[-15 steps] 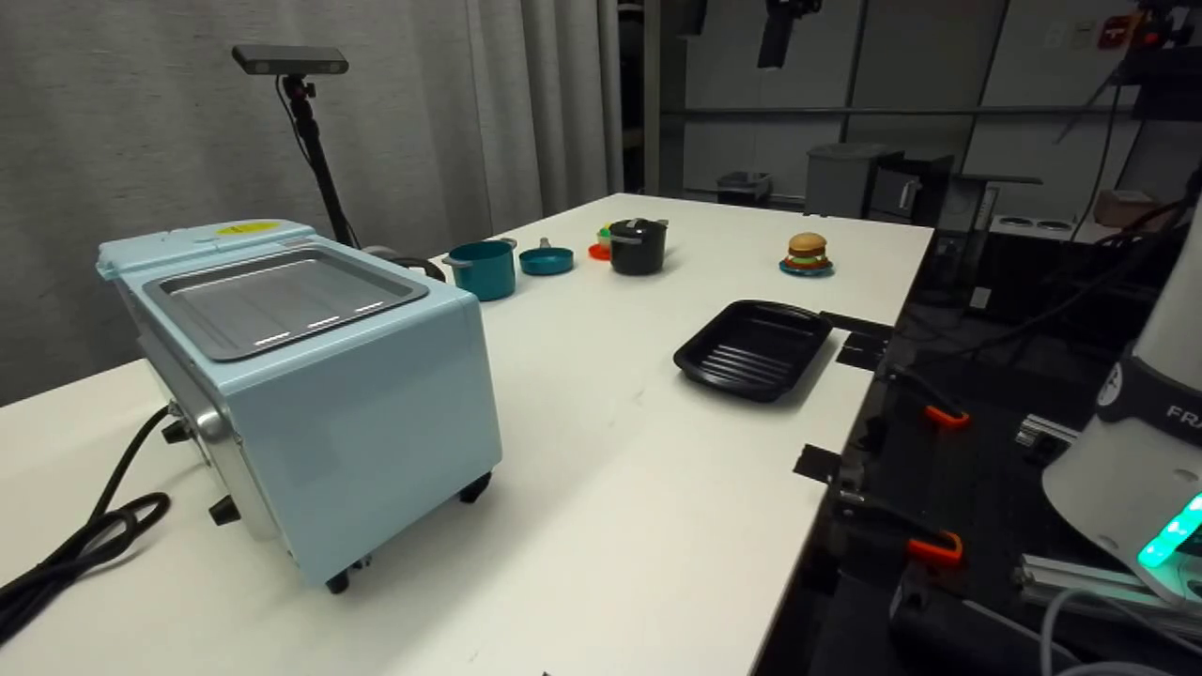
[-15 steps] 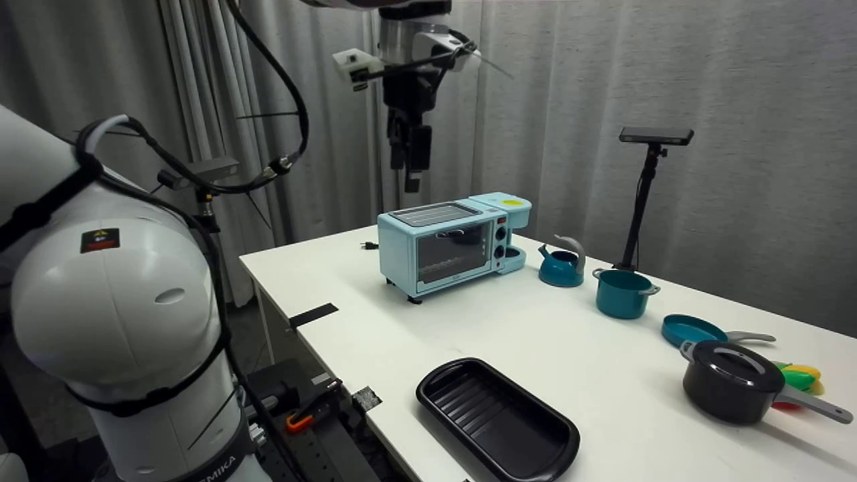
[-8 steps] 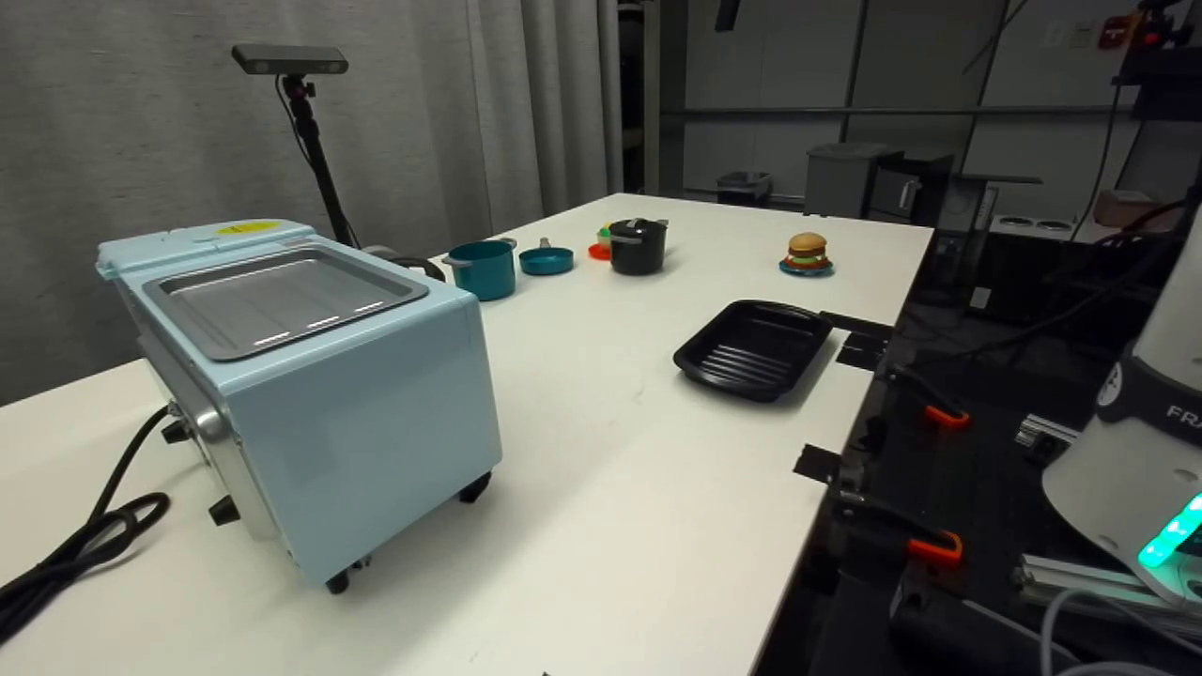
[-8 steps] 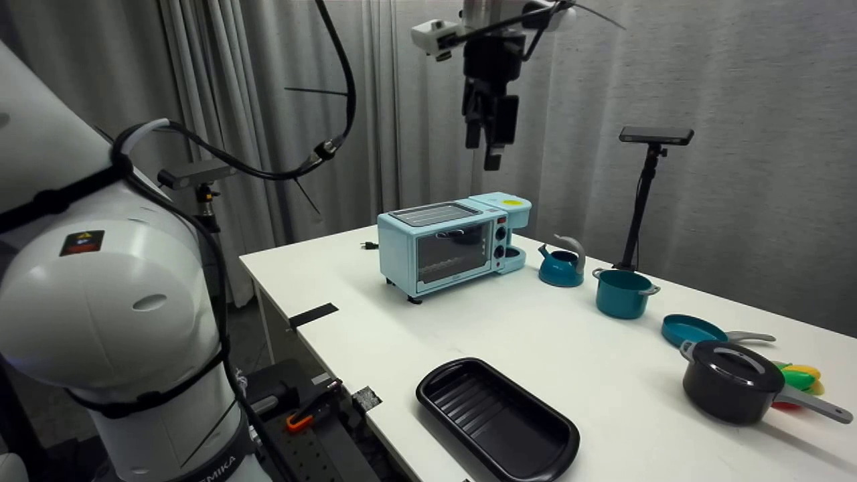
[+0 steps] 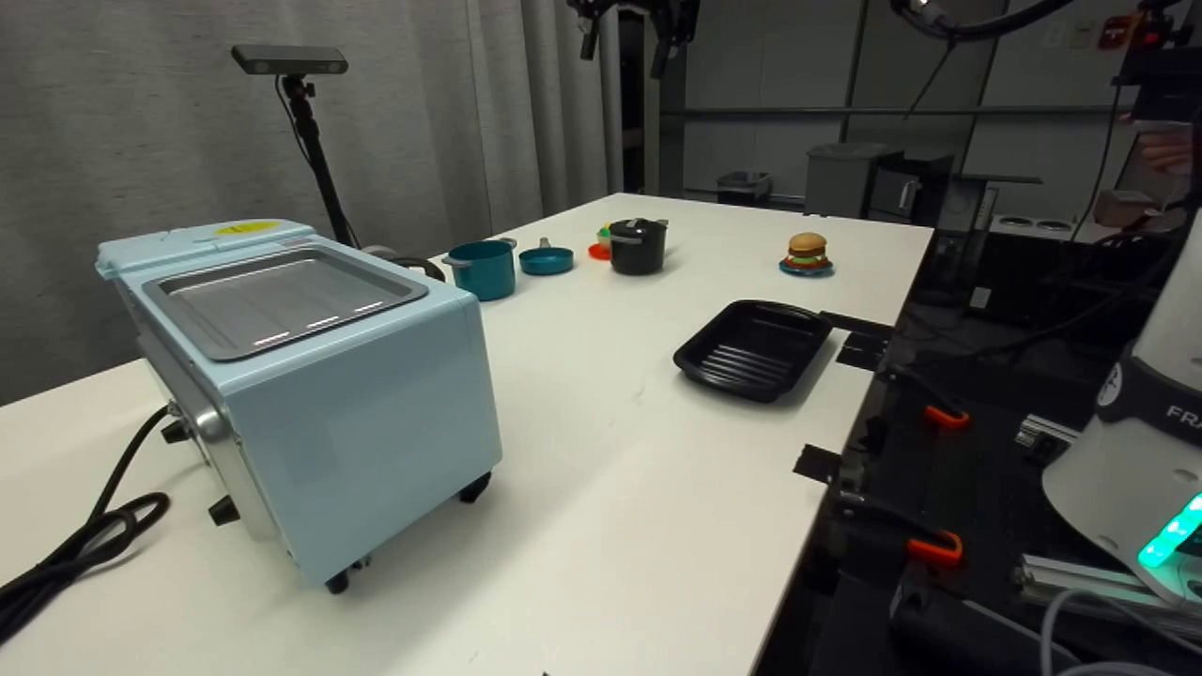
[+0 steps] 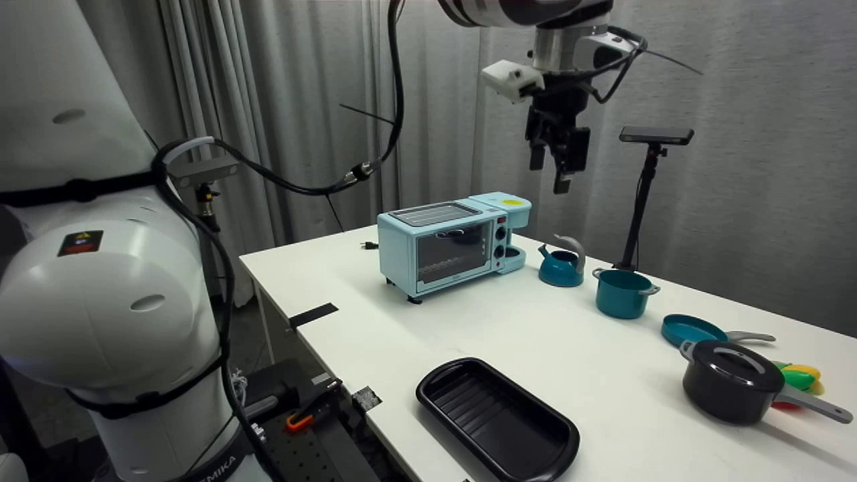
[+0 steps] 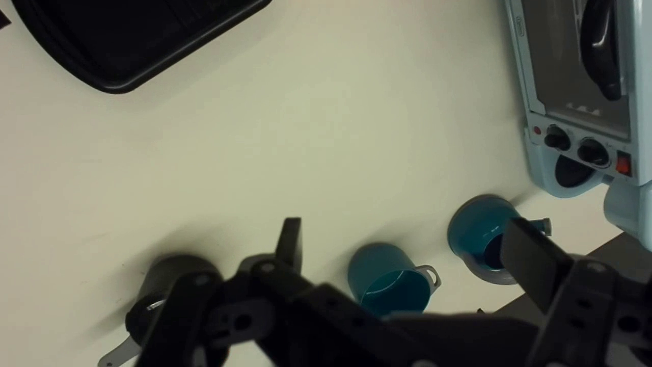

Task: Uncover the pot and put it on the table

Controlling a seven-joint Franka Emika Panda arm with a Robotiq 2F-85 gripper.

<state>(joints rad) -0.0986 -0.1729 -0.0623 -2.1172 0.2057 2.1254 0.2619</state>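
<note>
The black pot stands upright on the white table in both exterior views (image 5: pixel 639 252) (image 6: pixel 726 395). Its black lid (image 6: pixel 736 365) with a grey handle is on top. A long grey handle sticks out from the pot's side. In the wrist view the pot (image 7: pixel 175 270) is at the lower left, partly hidden by a finger. The white table shows in all views (image 5: pixel 582 413) (image 6: pixel 535 335) (image 7: pixel 326 142). My gripper is open and empty, high above the table, in both exterior views (image 5: pixel 624 54) (image 6: pixel 552 173) and the wrist view (image 7: pixel 405 229).
A teal pot (image 6: pixel 622 294), teal pan (image 6: pixel 689 331) and teal kettle (image 6: pixel 561 268) stand along the far side. The light-blue oven (image 6: pixel 442 248) is beyond them. A black tray (image 6: pixel 499 422) lies near the front edge. A toy burger (image 5: pixel 807 252) and toy vegetables (image 6: pixel 797 380) also lie there.
My arm has swung right in an exterior view, away from above the oven towards the cookware. The gripper rose, then came lower. It stays open. The pot and lid have not moved.
</note>
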